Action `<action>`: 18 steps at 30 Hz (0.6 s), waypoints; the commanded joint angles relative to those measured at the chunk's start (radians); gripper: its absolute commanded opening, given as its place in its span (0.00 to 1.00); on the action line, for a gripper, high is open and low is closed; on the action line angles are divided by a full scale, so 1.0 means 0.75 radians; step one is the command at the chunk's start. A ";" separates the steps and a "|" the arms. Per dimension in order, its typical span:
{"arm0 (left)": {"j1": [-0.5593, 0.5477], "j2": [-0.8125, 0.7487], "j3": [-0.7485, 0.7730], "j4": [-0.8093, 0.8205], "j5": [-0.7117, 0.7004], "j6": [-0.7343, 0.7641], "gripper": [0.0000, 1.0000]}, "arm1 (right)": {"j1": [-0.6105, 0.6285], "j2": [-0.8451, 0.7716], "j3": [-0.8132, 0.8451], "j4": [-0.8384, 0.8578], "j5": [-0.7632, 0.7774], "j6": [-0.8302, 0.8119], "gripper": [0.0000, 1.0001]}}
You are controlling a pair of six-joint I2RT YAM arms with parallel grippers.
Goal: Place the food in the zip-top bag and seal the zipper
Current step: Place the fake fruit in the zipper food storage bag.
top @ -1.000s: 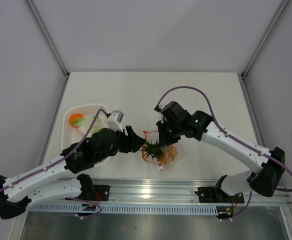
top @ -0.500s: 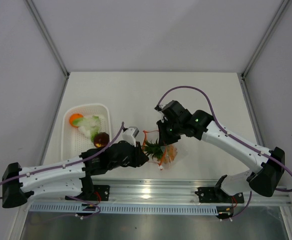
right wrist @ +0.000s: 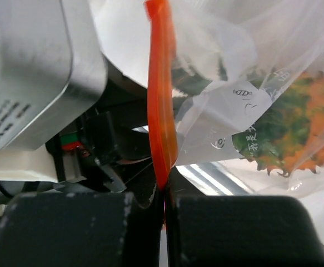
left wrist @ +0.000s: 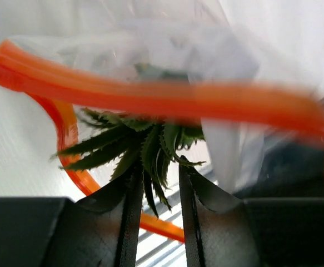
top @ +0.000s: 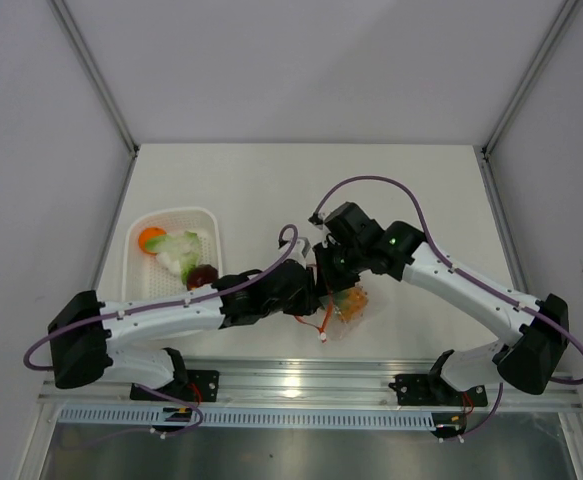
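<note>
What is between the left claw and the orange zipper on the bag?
The pineapple's green leaves fill that stretch. The left wrist view shows them spreading from the left claw up to the zipper.

The zip-top bag (right wrist: 228, 103) mouth is crowded by 2 grippers. The left gripper (left wrist: 159, 178), fingers parted, sits at the opening with pineapple (left wrist: 123, 142) leaves between them. The right gripper (right wrist: 164, 194) pinches the zipper (right wrist: 160, 100) from the far side. The basket (top: 176, 211) stands to the left. Bare table (top: 271, 190) beyond the bag offers passage.
</note>
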 commanded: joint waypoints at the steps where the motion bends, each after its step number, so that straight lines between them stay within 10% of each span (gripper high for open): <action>1: 0.039 0.094 0.141 0.034 -0.060 0.045 0.33 | -0.023 -0.040 -0.040 0.056 -0.068 0.037 0.00; 10: 0.106 0.264 0.200 0.048 -0.150 0.057 0.22 | -0.098 -0.056 -0.157 0.111 -0.133 0.103 0.00; 18: 0.055 0.117 0.106 0.034 -0.166 0.106 0.43 | -0.160 -0.056 -0.151 0.097 -0.139 0.070 0.00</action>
